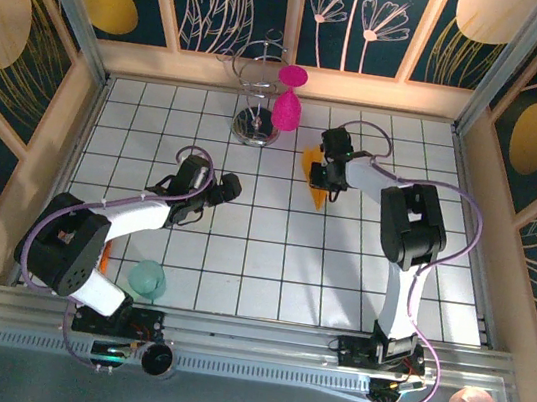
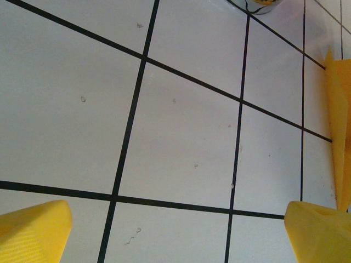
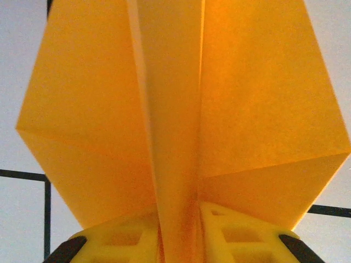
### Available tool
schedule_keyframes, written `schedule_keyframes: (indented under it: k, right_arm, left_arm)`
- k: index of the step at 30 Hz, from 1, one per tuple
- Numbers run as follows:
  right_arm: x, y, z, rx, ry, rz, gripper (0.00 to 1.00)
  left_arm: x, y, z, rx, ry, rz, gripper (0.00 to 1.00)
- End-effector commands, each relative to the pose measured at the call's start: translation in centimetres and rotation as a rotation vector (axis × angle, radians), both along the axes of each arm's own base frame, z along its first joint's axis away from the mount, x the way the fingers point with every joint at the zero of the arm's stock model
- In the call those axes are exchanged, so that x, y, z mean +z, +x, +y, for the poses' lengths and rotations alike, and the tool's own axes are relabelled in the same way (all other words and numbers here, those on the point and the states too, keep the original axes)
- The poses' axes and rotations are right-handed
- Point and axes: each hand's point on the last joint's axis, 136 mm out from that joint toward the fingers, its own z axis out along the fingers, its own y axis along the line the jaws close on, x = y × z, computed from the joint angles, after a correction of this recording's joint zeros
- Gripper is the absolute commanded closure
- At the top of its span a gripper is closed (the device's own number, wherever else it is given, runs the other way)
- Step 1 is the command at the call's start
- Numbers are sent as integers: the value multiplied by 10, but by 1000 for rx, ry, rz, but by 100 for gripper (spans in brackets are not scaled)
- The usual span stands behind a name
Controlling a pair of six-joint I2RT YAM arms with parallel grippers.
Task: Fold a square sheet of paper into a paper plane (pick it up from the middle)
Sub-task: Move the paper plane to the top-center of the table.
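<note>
Presently my right gripper (image 3: 180, 224) pinches the paper plane (image 3: 247, 98) by its keel, long axis toward 12 o'clock; my left gripper (image 2: 178, 230) gapes empty.

My right jaws are at the folded orange-yellow paper plane (image 1: 316, 180), over the white gridded tabletop (image 1: 269, 262), just right of a chrome wire rack (image 1: 256, 123) carrying a magenta plastic goblet (image 1: 287, 108). My left jaws hover well apart, leftward. A teal cup (image 1: 148, 279) stands near my left base.

Magenta goblet (image 1: 285, 111) beside chrome wire stand (image 1: 256, 130); teal cup (image 1: 148, 277) near left.
</note>
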Motion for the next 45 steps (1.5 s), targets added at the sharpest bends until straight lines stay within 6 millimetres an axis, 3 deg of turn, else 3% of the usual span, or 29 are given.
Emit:
schedule_keyframes:
  k: [1, 21, 29, 34, 38, 45]
  right_arm:
    - [-4, 2, -4, -18, -25, 19, 76]
    - [-46, -10, -10, -101, -172, 44, 61]
    - [-47, -7, -4, -105, -147, 25, 55]
    - [-50, -6, -5, -102, -149, 28, 57]
    - [-30, 1, -1, -100, -125, -8, 60]
    - [47, 23, 5, -132, -41, -163, 58]
  left_arm:
    - [-1, 2, -1, -12, 2, 10, 1]
    - [-5, 1, -2, -18, 3, 21, 1]
    - [-4, 1, -2, -17, 5, 18, 1]
    - [-3, 1, -2, -18, 2, 16, 1]
    - [5, 3, -2, -15, -1, -2, 1]
    - [42, 17, 6, 18, 43, -93, 1]
